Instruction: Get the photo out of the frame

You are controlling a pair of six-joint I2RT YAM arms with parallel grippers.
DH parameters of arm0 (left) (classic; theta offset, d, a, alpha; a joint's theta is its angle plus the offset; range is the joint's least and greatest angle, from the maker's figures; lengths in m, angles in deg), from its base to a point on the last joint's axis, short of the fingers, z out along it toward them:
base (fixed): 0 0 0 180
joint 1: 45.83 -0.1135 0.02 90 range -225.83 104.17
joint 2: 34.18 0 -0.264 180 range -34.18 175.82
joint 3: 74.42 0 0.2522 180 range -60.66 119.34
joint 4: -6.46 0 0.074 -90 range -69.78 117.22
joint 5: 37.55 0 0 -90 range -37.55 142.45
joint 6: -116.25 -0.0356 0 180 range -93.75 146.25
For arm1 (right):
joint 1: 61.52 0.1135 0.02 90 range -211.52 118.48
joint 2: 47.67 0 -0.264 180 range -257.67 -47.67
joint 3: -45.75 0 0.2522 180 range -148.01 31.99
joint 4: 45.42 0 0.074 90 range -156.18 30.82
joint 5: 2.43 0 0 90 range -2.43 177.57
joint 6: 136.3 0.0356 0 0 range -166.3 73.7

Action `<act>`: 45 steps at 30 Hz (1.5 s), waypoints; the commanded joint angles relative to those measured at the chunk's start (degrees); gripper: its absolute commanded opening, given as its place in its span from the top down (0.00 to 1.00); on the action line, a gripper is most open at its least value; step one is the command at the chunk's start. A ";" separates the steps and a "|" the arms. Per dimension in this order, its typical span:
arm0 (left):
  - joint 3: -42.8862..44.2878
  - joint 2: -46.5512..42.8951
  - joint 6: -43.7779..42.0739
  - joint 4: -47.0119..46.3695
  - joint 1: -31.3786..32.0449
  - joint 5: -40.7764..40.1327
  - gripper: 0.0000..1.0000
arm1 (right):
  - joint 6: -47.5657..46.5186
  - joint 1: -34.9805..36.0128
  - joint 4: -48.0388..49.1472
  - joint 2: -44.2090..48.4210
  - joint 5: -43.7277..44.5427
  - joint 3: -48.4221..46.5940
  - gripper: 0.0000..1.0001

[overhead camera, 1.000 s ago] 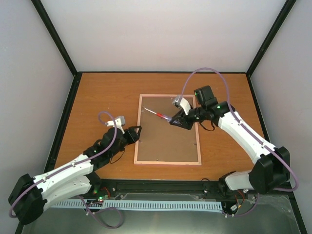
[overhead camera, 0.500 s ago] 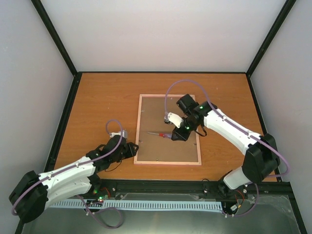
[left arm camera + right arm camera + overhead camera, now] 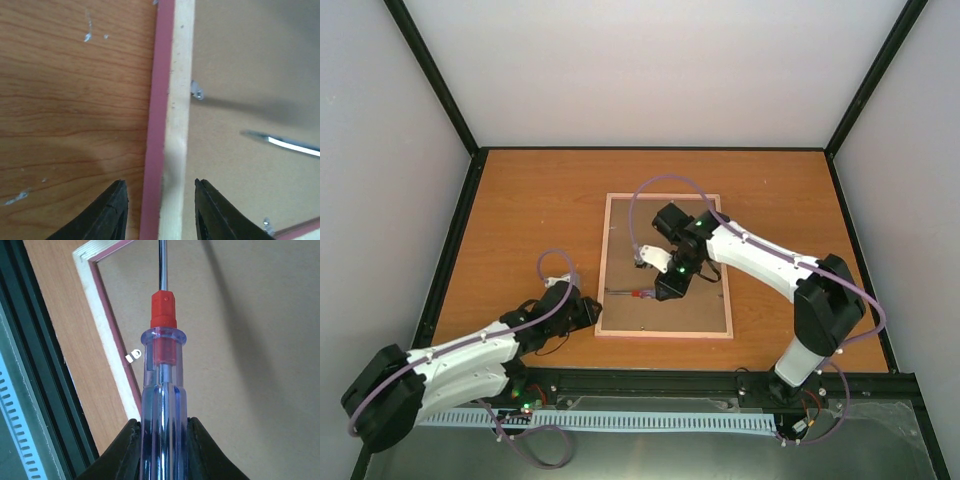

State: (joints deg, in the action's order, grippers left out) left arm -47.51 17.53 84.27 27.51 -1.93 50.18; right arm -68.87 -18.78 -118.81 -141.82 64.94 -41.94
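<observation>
The frame (image 3: 695, 312) lies face down on the table, brown hardboard back up, inside a pale wood rim and pink border. The photo is hidden beneath the back. My right gripper (image 3: 666, 287) is shut on a screwdriver (image 3: 632, 293) with a clear blue handle and red collar (image 3: 162, 385). Its shaft points left across the back toward the left rim. My left gripper (image 3: 594, 311) is open, and its fingers (image 3: 112, 210) straddle the frame's left rim (image 3: 177, 100) near the near-left corner. The screwdriver's tip (image 3: 292, 145) shows in the left wrist view.
Small metal retaining tabs sit at the rim's inner edge (image 3: 198, 93) (image 3: 132, 356). The black table rail (image 3: 35, 365) runs close beside the frame's near edge. Wooden tabletop (image 3: 530, 210) surrounds the frame, with grey walls on three sides.
My right arm has swung toward the near left over the frame with the screwdriver, bringing its tip close to the left rim. My left gripper has slid nearer along the left rim.
</observation>
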 commanded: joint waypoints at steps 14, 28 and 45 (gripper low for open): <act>6.95 12.10 -0.60 -2.83 0.82 -1.08 0.61 | 1.58 3.66 -1.83 -6.82 1.84 -5.50 0.97; 8.70 16.27 -0.54 -2.35 0.92 -0.71 0.72 | 3.85 3.62 -1.31 -7.27 5.45 -6.01 0.97; 8.65 17.45 -0.53 -2.92 0.96 -0.07 0.83 | 4.38 3.67 -0.89 -9.29 5.54 -7.21 0.97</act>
State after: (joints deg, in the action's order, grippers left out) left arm -40.36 34.18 82.82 25.28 -1.41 49.73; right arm -65.26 -15.65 -119.84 -150.21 69.59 -47.71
